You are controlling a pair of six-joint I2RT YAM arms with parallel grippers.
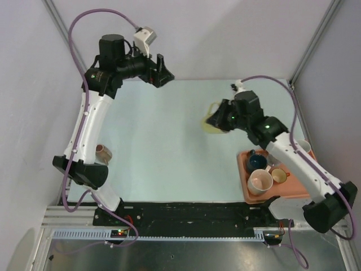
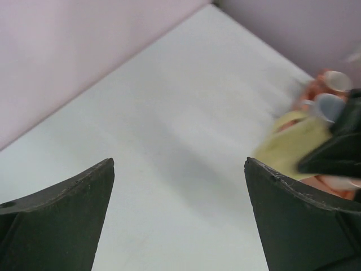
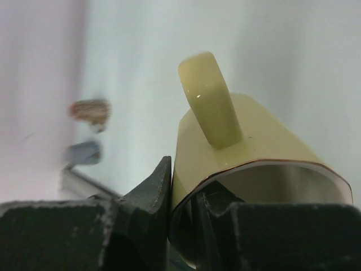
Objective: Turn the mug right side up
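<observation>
Mug (image 1: 210,124) over pale table (image 1: 163,152), lilac walls (image 1: 225,34)

Bright, even, diffuse light; top view sharp, wrist views soft.

Top cam: pale worktop (image 1: 169,141) evenly lit, only faint soft shadows under the arms, dull sheen on the metal base plate (image 1: 197,257) at btm. L wrist: left end effector (image 2: 179,161) near-black, underexposed, w/ little detail; yellow mug (image 2: 293,148) and tray (image 2: 310,90) at the right edge smeared, out of focus. R wrist: right end effector (image 3: 186,189) dark and grainy up close; small glare spot on the mug handle; bg washed out, brown cup (image 3: 90,110) at left just a blur.
</observation>
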